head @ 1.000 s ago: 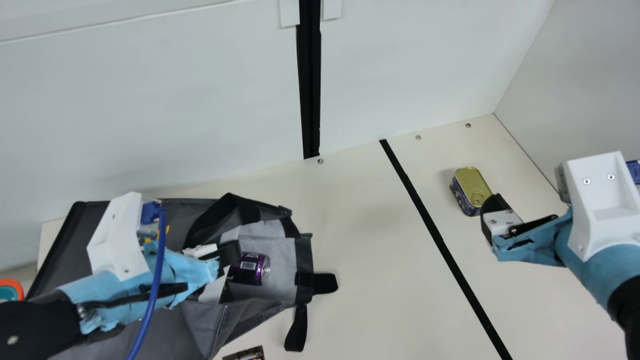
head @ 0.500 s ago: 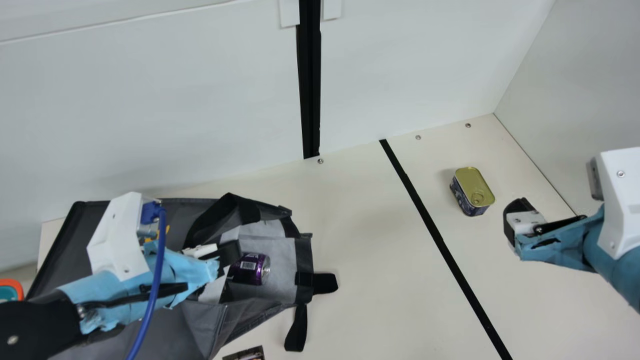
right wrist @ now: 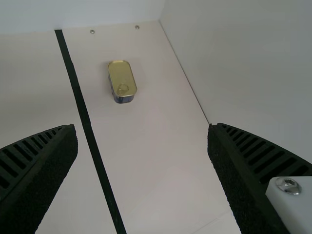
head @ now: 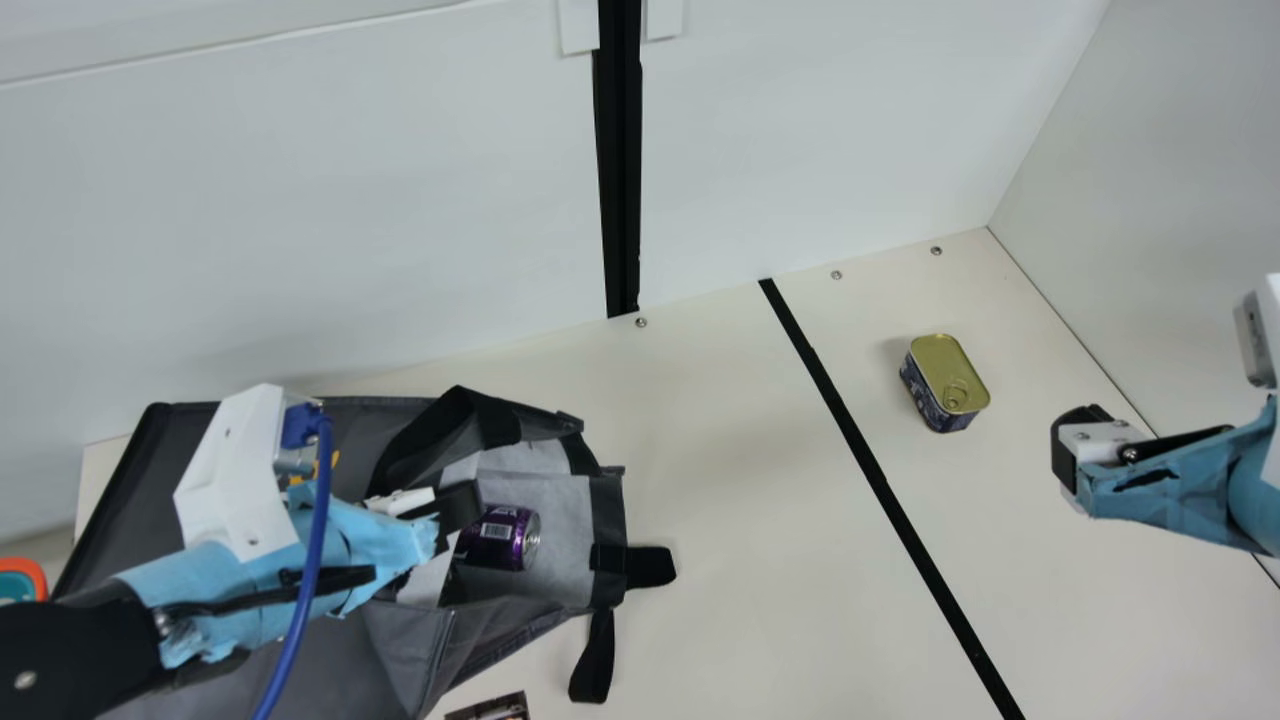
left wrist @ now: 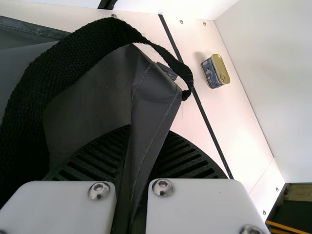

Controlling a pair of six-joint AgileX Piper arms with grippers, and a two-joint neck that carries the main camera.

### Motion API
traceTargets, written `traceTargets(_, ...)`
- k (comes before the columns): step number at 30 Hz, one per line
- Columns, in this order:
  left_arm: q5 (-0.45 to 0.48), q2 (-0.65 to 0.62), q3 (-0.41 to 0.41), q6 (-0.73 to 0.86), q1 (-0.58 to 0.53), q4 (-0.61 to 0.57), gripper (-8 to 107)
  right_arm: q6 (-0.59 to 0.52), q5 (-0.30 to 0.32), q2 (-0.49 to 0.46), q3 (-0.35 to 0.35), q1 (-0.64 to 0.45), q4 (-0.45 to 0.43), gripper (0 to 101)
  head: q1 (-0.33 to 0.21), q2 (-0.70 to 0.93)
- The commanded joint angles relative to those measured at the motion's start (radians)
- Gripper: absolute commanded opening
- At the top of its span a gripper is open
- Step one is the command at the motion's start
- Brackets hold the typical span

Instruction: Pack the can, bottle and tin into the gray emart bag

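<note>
Tin point(head: 938, 370) on the cream table point(head: 740, 480), gold lid and pull ring facing up, between the black tape line point(head: 875, 470) and the side wall point(head: 1180, 170). Apart from it, toward the main view's right edge, the right gripper point(head: 1073, 443). In the right wrist view, 2 ribbed fingers of the right gripper point(right wrist: 144, 141) spread wide, with table between them.

On the main view's left, the gray emart bag point(head: 165, 450), lying down with its mouth toward the view's right. Inside, near the mouth, 1 purple can point(head: 500, 537) on its side, silver end toward the opening. Just beside the can, the left gripper point(head: 462, 508); in the left wrist view, a fold of gray fabric pinched between the 2 fingers of the left gripper point(left wrist: 146, 146), with a black strap point(left wrist: 83, 48) looping above.
</note>
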Motion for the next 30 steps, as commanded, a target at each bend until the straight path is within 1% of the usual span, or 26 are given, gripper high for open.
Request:
traceTargets(1, 0.0, 0.0, 0.0, 0.0, 0.0, 0.0, 10, -0.016, 0.0, 0.002, 0.007, -0.019, 0.02, 91, -0.023, -0.001)
traceTargets(8, 0.0, 0.0, 0.0, 0.0, 0.0, 0.0, 10, -0.072, 0.0, 0.008, 0.03, -0.087, 0.089, 91, -0.023, -0.001)
traceTargets(15, 0.0, 0.0, 0.0, 0.0, 0.0, 0.0, 10, -0.098, 0.0, 0.007, 0.047, -0.118, 0.127, 91, -0.023, -0.001)
traceTargets(21, 0.0, 0.0, 0.0, 0.0, 0.0, 0.0, 10, -0.093, 0.0, 0.0, 0.063, -0.112, 0.129, 91, -0.023, -0.001)
traceTargets(30, 0.0, 0.0, 0.0, 0.0, 0.0, 0.0, 10, -0.066, 0.0, -0.011, 0.082, -0.089, 0.107, 91, -0.023, -0.001)
